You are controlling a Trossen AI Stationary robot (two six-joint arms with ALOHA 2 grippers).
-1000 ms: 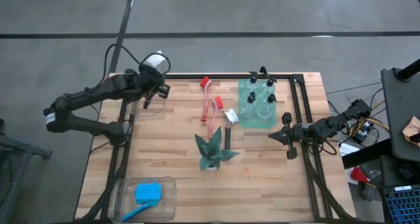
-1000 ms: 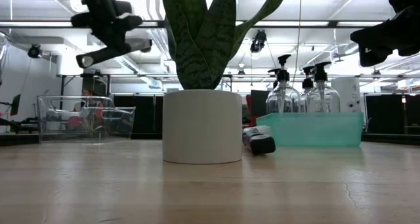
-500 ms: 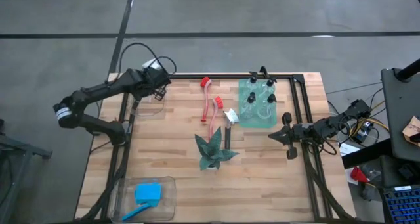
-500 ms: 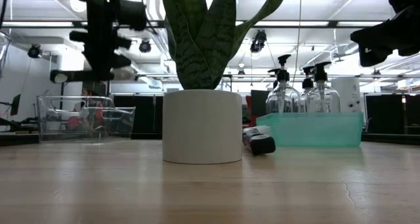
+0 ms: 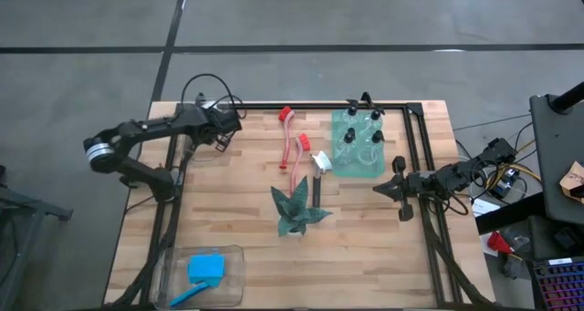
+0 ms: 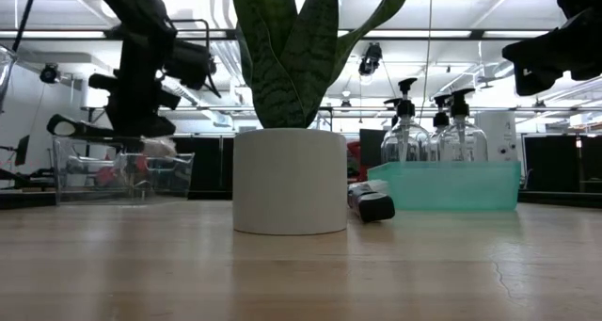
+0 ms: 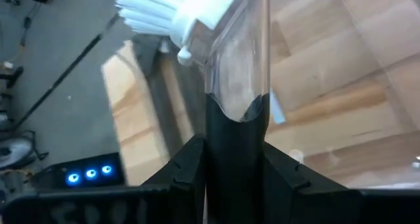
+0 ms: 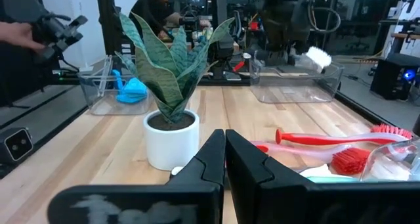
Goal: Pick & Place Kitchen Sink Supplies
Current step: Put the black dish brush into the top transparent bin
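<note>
Left gripper (image 5: 222,129) hangs over the clear plastic bin (image 5: 203,145) at the far left of the pale wooden table (image 5: 237,215), its two dark fingers (image 7: 190,165) pinched on the black handle of a white-headed dish brush (image 7: 177,14). The right wrist view shows the white bristles (image 8: 319,56) above the bin's rim, with the bin's floor seemingly bare beneath them. Right gripper (image 5: 383,189) waits near the table's right edge, fingers pressed together on nothing.

Open room lies across the near half of the table: bare planks run between the second clear bin (image 5: 201,274) at the near left corner and the right rail. The middle is tighter, with the white-potted green spiky plant (image 5: 297,209) standing close to the loose brushes.

In the low view the plant pot (image 6: 290,180) fills the centre and hides most of what lies behind it; only the end of a black handle shows beside it. The left wrist view is largely blocked by the gripper's own fingers and the brush handle.

A translucent teal tray (image 5: 358,143) at the far right holds several small clear bottles with black pump caps (image 5: 350,136). A blue dustpan-like tool with a handle lies in the near bin. Two red-headed dish brushes (image 5: 297,149) lie side by side on the wood between the far bin and the teal tray, and another white-headed brush with a black handle (image 5: 317,172) lies just beside the tray's near corner.
</note>
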